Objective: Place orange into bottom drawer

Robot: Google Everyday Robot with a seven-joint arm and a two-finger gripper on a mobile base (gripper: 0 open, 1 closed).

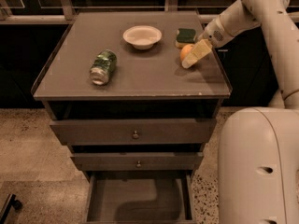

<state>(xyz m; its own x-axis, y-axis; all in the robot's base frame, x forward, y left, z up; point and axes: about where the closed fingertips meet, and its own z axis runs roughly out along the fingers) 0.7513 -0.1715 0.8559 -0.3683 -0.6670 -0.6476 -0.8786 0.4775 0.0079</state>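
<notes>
The orange (186, 51) sits on the grey cabinet top (140, 73) near its right edge, just in front of a green-and-yellow sponge (186, 35). My gripper (193, 57) reaches in from the upper right and is right at the orange, with its pale tip lying across the fruit's right front side. The bottom drawer (140, 197) is pulled open below the cabinet. Its flat grey floor holds nothing.
A white bowl (142, 35) stands at the back middle of the top. A green can (103, 66) lies on its side at the left. The two upper drawers (135, 132) with round knobs are shut. My white base (259, 167) fills the lower right.
</notes>
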